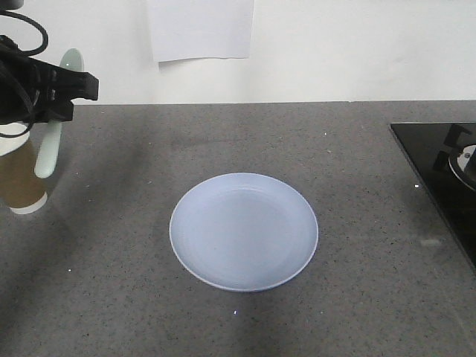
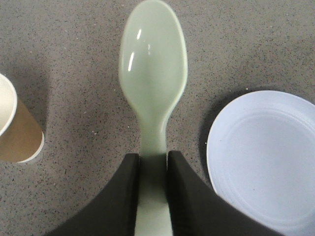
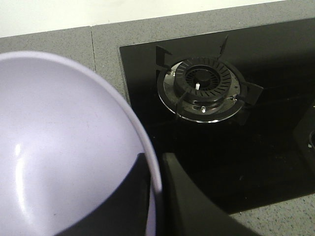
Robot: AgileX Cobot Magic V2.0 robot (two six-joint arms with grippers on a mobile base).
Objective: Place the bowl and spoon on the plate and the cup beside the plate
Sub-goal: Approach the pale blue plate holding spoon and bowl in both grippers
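Left gripper [image 2: 153, 162] clamped snug on spoon [image 2: 153, 73] handle, head poking out ahead, whole thing up off counter [image 2: 74, 39]. Cup [image 2: 17, 132] upright down-left of it, plate [image 2: 266, 162] off to right. Right gripper [image 3: 156, 169] pinching bowl [image 3: 59, 147] rim, one finger inside, one outside. Hob [image 3: 206, 88] just beyond.

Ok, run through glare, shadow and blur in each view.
Front view: even light, with a soft shadow on the counter at far left. Left wrist view: two glare streaks on the spoon, and the left tool has blurred edges. Right wrist view: the bowl looms soft and near, the burner sharp.
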